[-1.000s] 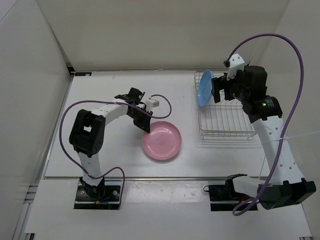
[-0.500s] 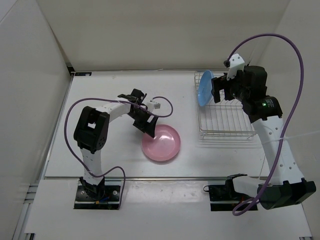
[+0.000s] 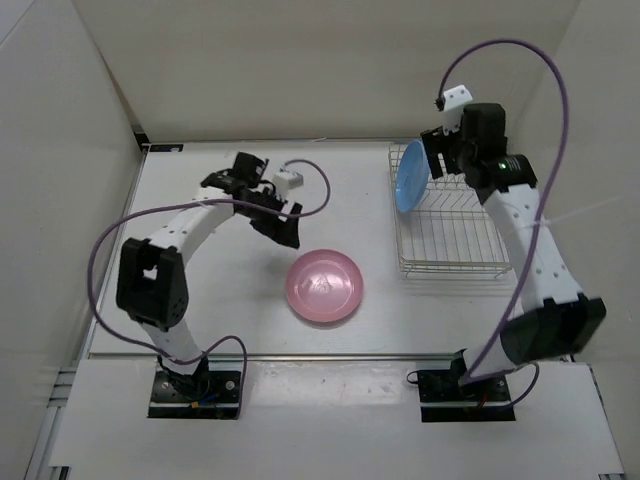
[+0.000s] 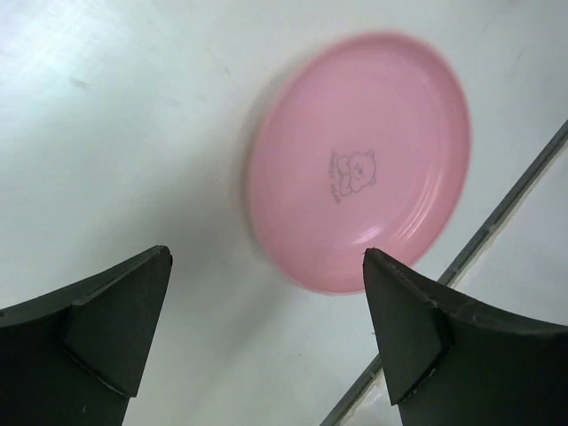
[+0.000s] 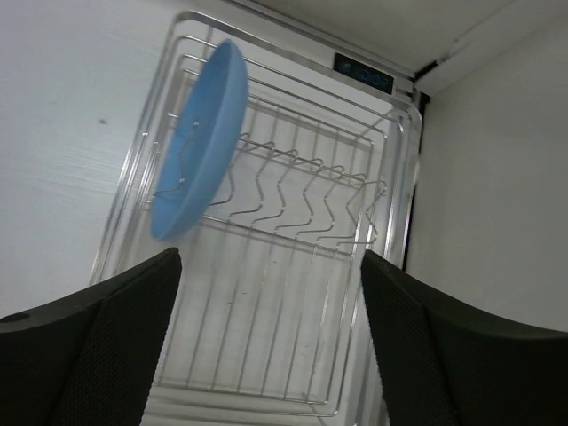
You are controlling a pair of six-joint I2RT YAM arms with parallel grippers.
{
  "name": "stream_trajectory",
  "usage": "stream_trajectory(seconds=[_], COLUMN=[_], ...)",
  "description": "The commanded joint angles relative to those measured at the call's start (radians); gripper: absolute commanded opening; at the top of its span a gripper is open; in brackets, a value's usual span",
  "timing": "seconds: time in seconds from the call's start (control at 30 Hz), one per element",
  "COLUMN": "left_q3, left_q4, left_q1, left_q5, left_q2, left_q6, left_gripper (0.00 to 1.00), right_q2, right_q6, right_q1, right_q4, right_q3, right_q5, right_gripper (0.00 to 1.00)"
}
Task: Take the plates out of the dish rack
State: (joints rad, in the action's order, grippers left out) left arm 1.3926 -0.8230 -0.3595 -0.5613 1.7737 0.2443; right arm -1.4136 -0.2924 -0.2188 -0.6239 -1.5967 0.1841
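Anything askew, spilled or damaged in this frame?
Nothing stands out: pink plate flat on the table, blue plate on edge in the dish rack, left gripper and right gripper open and empty.

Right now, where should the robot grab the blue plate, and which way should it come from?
Probably the top rim. The blue plate stands on edge at the left end of the dish rack, with its lower edge down among the wires. Only the upper rim is free, so coming down from above, with one finger on each face of the plate, looks best.
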Motion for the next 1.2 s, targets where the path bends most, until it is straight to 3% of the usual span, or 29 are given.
stream_trajectory(seconds=[0.0,0.07,0.27,0.33,0.67,0.8,1.03,1.17], left_q3=[0.075,0.066,-0.007,-0.017,-0.109,-0.128,-0.170,-0.179], left_q4=[-0.030,-0.030,0.019,-0.004,0.019,0.028,0.047,0.047], left_q1=[0.071,0.108,0.145,0.168,0.200,0.200,0.209,0.231], left_q5=[0.010,0.049,0.378,0.417,0.437,0.426,0.408,0.394], left_q2=[-0.201,-0.296,-0.483,-0.505,-0.582,-0.593,-0.623,-0.623], left_q6=[-0.003,-0.046,-0.164,-0.183,-0.172,-0.172,-0.162,-0.162], left_gripper=[1.00,1.00,1.00,1.00,1.00,1.00,1.00,1.00], right_q2=[-0.134,-0.194,-0.337,-0.382,-0.482,-0.502,-0.542,-0.564], right_q6=[-0.089,-0.111,-0.131,-0.131,-0.142,-0.160,-0.160,-0.160], right_q1=[-0.024,-0.034,-0.056,-0.068,-0.086,-0.086,-0.105,-0.128], right_q4=[0.027,0.041,0.050,0.059,0.101,0.167,0.176,0.176], right_q3=[-0.091,-0.123,-0.235,-0.255,-0.289,-0.246,-0.267,-0.278], right_q5=[0.196,0.218,0.230,0.252,0.285,0.324,0.365,0.419], right_gripper=[0.83,0.72,0.71,0.71,0.68,0.50,0.43,0.26])
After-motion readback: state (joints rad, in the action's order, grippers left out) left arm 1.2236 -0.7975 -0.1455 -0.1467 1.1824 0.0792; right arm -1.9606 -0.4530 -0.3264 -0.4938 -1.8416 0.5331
